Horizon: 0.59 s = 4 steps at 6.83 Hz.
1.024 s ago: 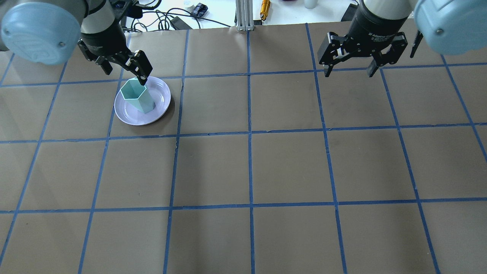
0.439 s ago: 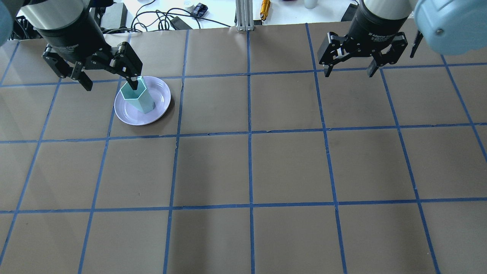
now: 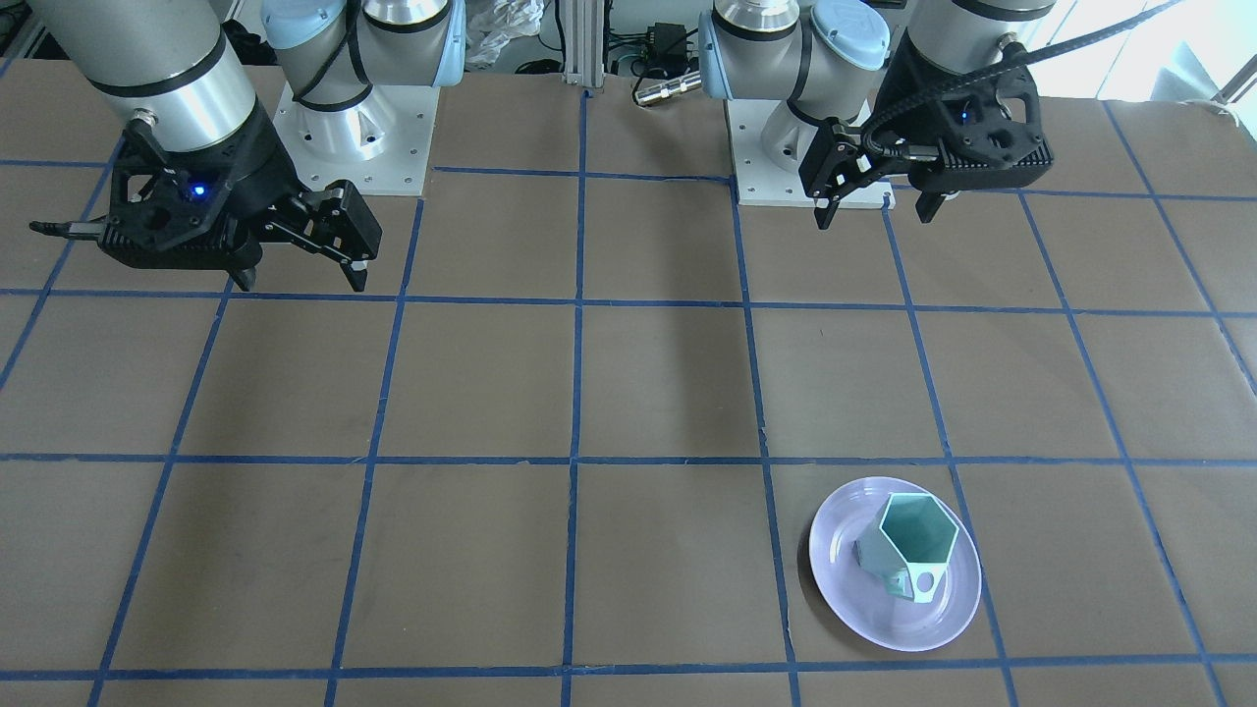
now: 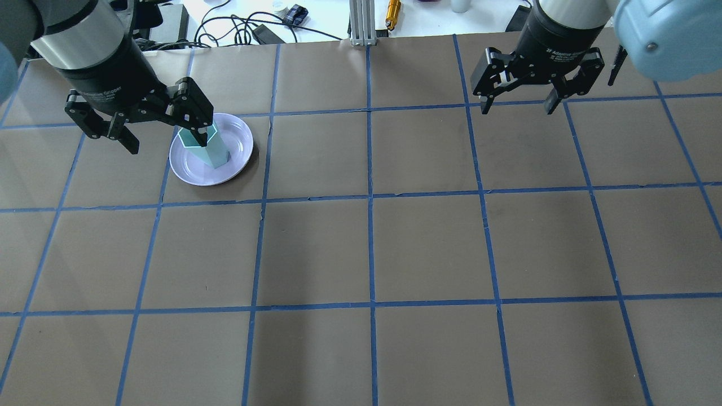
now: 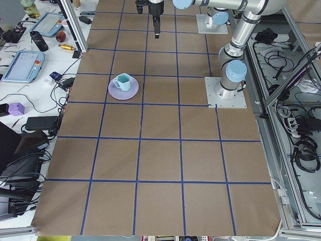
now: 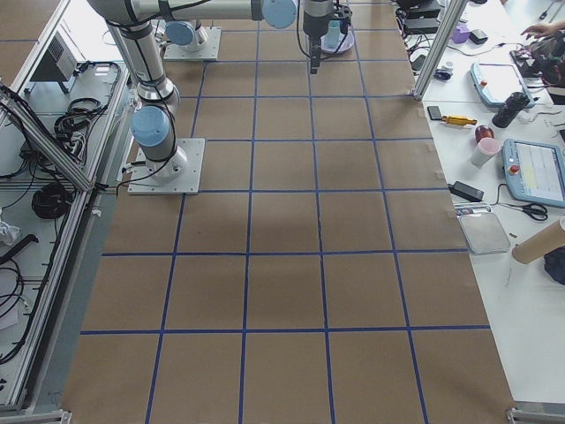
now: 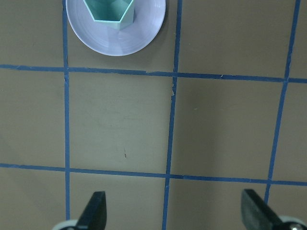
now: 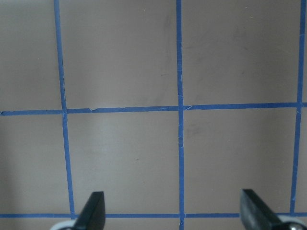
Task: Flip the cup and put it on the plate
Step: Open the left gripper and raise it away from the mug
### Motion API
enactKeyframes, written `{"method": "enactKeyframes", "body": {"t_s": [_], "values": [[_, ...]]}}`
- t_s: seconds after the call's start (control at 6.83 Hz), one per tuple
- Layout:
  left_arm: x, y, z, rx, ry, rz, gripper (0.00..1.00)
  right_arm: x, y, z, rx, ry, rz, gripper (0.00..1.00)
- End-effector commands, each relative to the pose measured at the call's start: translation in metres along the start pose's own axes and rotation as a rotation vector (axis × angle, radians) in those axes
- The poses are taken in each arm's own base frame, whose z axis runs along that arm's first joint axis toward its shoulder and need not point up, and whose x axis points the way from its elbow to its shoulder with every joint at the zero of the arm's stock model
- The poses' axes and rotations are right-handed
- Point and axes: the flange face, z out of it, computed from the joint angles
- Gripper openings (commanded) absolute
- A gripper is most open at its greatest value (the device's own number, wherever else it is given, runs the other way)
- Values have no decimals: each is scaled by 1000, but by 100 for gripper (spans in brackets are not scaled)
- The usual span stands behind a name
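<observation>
The cup [image 3: 913, 545] stands upright, rim up, on the plate [image 3: 864, 614], with its handle toward the operators' side. The left gripper [image 3: 874, 211] hangs above the table [image 3: 628, 383], well apart from the cup, its 2 fingers spread wide and holding nothing. The right gripper [image 3: 300, 280] is spread and empty too, far across the table.

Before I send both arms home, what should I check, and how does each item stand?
1. Cup upright, hexagonal rim facing up: ok.
2. Cup inside the rim of the plate, not overhanging: ok.
3. Left gripper open and apart from the cup: ok.
4. Right gripper open, holding nothing: ok.
5. Cup base seated flat on the plate: cannot tell, the base is hidden.
</observation>
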Motion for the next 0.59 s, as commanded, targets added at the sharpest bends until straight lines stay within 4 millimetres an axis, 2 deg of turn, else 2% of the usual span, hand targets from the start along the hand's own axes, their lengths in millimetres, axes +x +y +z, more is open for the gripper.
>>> {"method": "enactKeyframes", "body": {"t_s": [0.0,0.44], "values": [[-1,1,2,21,-3,-7,100,0,0,0,0,0,0,100],[-3,-2,-3,30,-2,-12,100,0,0,0,0,0,0,100]]}}
